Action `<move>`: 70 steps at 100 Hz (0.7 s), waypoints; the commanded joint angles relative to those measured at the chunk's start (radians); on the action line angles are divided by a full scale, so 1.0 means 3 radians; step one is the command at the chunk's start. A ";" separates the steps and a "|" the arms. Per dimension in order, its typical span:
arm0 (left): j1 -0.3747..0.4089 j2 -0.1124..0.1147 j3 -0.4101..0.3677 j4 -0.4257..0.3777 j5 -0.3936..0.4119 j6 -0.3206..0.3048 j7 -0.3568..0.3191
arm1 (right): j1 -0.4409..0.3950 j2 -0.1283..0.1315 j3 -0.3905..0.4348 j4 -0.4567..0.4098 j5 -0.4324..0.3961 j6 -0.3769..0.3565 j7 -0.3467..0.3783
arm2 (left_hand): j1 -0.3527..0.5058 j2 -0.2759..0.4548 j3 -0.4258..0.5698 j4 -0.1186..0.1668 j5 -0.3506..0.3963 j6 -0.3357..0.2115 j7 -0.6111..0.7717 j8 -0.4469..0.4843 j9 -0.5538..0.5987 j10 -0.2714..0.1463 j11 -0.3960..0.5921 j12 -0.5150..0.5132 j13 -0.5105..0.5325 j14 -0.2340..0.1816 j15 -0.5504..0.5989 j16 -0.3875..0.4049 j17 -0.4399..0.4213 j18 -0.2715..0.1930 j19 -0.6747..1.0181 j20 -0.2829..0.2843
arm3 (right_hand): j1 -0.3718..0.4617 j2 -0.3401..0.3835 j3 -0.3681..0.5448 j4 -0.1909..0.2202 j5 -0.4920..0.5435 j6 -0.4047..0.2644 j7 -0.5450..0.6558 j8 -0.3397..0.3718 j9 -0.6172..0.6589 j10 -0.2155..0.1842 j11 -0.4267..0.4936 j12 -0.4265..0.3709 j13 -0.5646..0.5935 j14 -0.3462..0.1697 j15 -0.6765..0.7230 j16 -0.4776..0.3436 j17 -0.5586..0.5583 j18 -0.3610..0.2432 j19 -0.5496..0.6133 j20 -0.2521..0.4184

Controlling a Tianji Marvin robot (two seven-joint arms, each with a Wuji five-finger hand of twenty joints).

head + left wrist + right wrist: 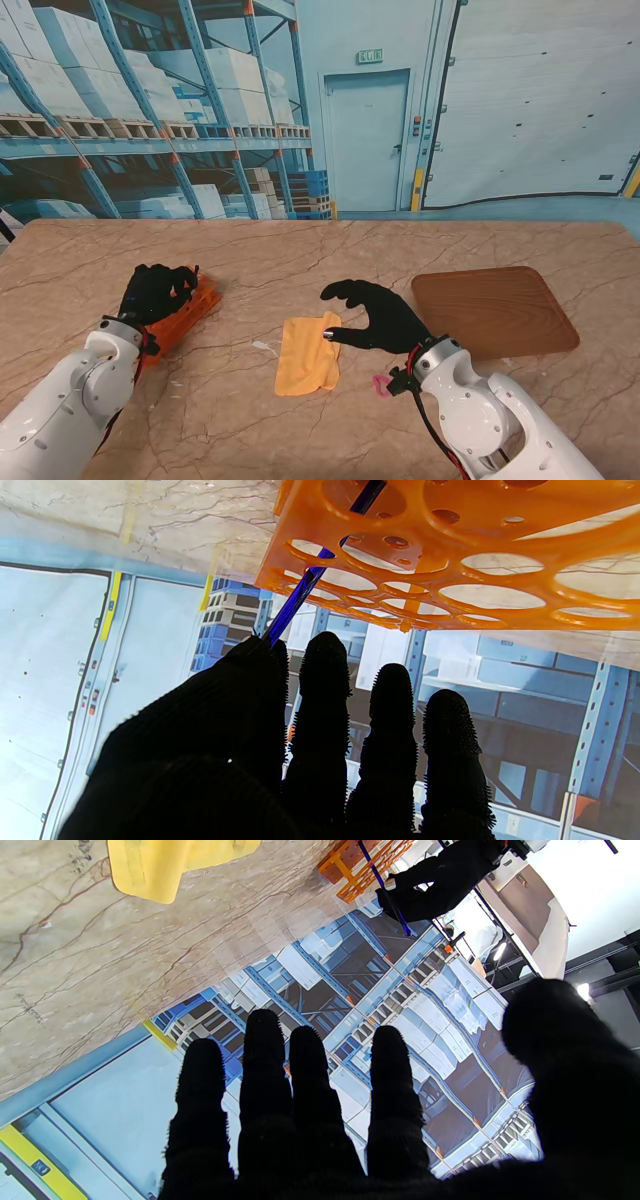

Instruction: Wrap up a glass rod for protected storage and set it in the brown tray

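A blue glass rod (300, 590) stands in a hole of the orange rack (450, 545) at the table's left. My left hand (155, 290) is over the rack (190, 315), thumb and forefinger pinched on the rod's upper end. The right wrist view shows the rod (385, 890) running through that hand (440, 875). A yellow cloth (308, 355) lies flat mid-table. My right hand (375, 315) hovers at the cloth's right edge, fingers spread and holding nothing. The brown tray (495, 312) sits farther right with nothing on it.
A small pink object (381, 385) lies on the marble table beside my right wrist, just right of the cloth. The table's far edge meets a printed warehouse backdrop.
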 commanded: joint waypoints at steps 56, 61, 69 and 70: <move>0.0066 -0.0065 -0.0084 -0.0013 -0.0117 -0.0150 0.0118 | -0.0004 -0.0017 -0.0015 -0.0015 0.0025 0.0017 0.0007 | -0.0151 -0.0168 0.0426 0.0116 -0.0008 -0.0133 0.0426 0.0297 0.0049 0.0060 0.0309 0.0185 -0.0021 -0.0033 0.0133 0.0095 -0.0041 0.0050 0.0111 0.0013 | -0.0159 0.0109 0.0064 0.0049 0.0067 -0.0087 -0.0004 0.0017 0.0064 -0.0047 -0.0054 0.0009 0.0097 -0.0049 0.0032 0.0042 0.0014 -0.0006 -0.0086 0.0078; 0.0072 -0.0071 -0.0093 -0.0016 -0.0137 -0.0163 0.0126 | -0.0003 -0.0016 -0.0016 -0.0013 0.0028 0.0018 0.0010 | -0.0161 -0.0175 0.0446 0.0118 -0.0009 -0.0133 0.0432 0.0305 0.0052 0.0061 0.0321 0.0187 -0.0015 -0.0030 0.0143 0.0101 -0.0039 0.0060 0.0118 0.0015 | -0.0161 0.0108 0.0064 0.0049 0.0066 -0.0085 -0.0004 0.0017 0.0064 -0.0052 -0.0054 0.0009 0.0095 -0.0046 0.0031 0.0042 0.0014 -0.0005 -0.0085 0.0078; 0.0082 -0.0081 -0.0109 -0.0021 -0.0167 -0.0186 0.0139 | -0.0001 -0.0016 -0.0017 -0.0010 0.0029 0.0018 0.0012 | -0.0180 -0.0181 0.0473 0.0117 -0.0011 -0.0134 0.0439 0.0314 0.0052 0.0061 0.0337 0.0187 -0.0013 -0.0028 0.0155 0.0109 -0.0034 0.0058 0.0131 0.0018 | -0.0161 0.0109 0.0067 0.0049 0.0070 -0.0087 -0.0003 0.0018 0.0063 -0.0048 -0.0055 0.0008 0.0095 -0.0043 0.0031 0.0042 0.0012 -0.0007 -0.0086 0.0079; 0.0083 -0.0082 -0.0111 -0.0021 -0.0171 -0.0190 0.0141 | 0.0000 -0.0016 -0.0018 -0.0009 0.0029 0.0017 0.0012 | -0.0179 -0.0181 0.0475 0.0117 -0.0011 -0.0133 0.0440 0.0315 0.0052 0.0063 0.0338 0.0187 -0.0013 -0.0026 0.0156 0.0110 -0.0034 0.0058 0.0131 0.0018 | -0.0162 0.0110 0.0067 0.0048 0.0069 -0.0088 -0.0003 0.0018 0.0067 -0.0046 -0.0053 0.0009 0.0096 -0.0044 0.0031 0.0042 0.0014 -0.0007 -0.0085 0.0079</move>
